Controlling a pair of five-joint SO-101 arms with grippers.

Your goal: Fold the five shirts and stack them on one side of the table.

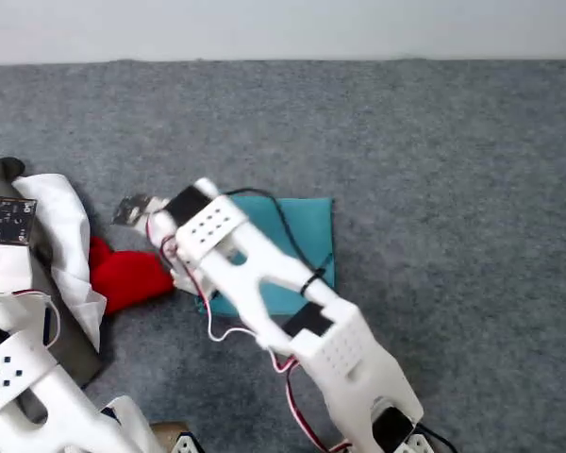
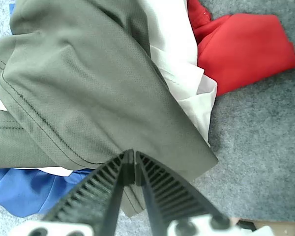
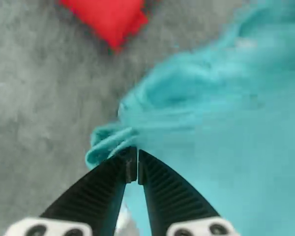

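A teal shirt [image 1: 300, 234] lies folded flat mid-table. My right gripper [image 3: 132, 158] is shut on its bunched edge [image 3: 110, 140], at the side facing the red shirt [image 3: 108, 17]. In the high view this gripper [image 1: 184, 276] sits at the teal shirt's left edge. At the table's left a pile holds a grey shirt [image 2: 88, 88], a white shirt [image 2: 179, 54], a red shirt [image 2: 241, 44] and a blue shirt [image 2: 24, 189]. My left gripper [image 2: 134, 160] is shut just over the grey shirt's hem, with no fabric visibly pinched.
The table top is grey carpet-like cloth [image 1: 434, 142], bare across the back and right. The right arm [image 1: 292, 302] stretches diagonally over the teal shirt. The left arm [image 1: 24, 377] stands at the front left beside the pile [image 1: 66, 236].
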